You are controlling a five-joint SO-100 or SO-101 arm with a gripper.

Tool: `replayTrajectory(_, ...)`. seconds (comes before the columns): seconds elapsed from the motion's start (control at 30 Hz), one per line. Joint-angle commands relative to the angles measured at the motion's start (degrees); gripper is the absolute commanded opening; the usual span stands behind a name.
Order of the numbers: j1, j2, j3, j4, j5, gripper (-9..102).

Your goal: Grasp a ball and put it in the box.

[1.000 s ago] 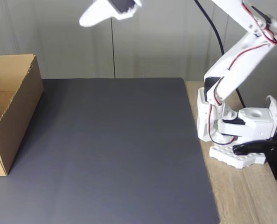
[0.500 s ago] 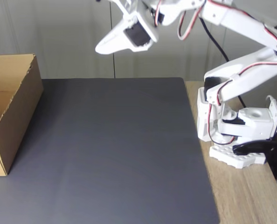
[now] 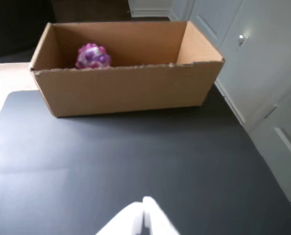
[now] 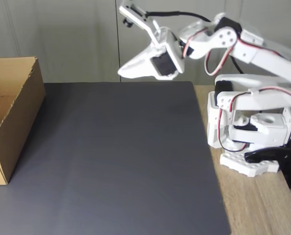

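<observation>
The ball [image 3: 92, 55] sits inside the box [image 3: 126, 88], straight ahead of the empty gripper [image 3: 144, 208], whose jaws are pressed together above the mat [image 4: 116, 156].

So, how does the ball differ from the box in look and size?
The ball is small, round and knobbly; the box is far bigger, with flat plain sides. The ball is mottled purple, pink and white; the box is plain brown cardboard. The ball lies inside; the box stands open-topped around it.
</observation>
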Motion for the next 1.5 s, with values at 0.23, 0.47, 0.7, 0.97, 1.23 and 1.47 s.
replayTrajectory(0.23, -1.1, 2.1, 4.2, -1.9, -0.6, 0)
replayTrajectory(0.47, -1.4, 3.3, 10.3, -1.7, -2.5, 0)
replayTrajectory(0.7, -2.2, 3.3, 16.0, -0.2, -6.2, 0)
replayTrajectory(0.97, -4.0, 3.3, 19.7, 5.0, -4.3, 0)
replayTrajectory(1.23, -4.0, 3.3, 22.1, 10.5, -4.0, 0)
replayTrajectory(1.47, -4.0, 3.3, 23.6, 14.7, -4.6, 0)
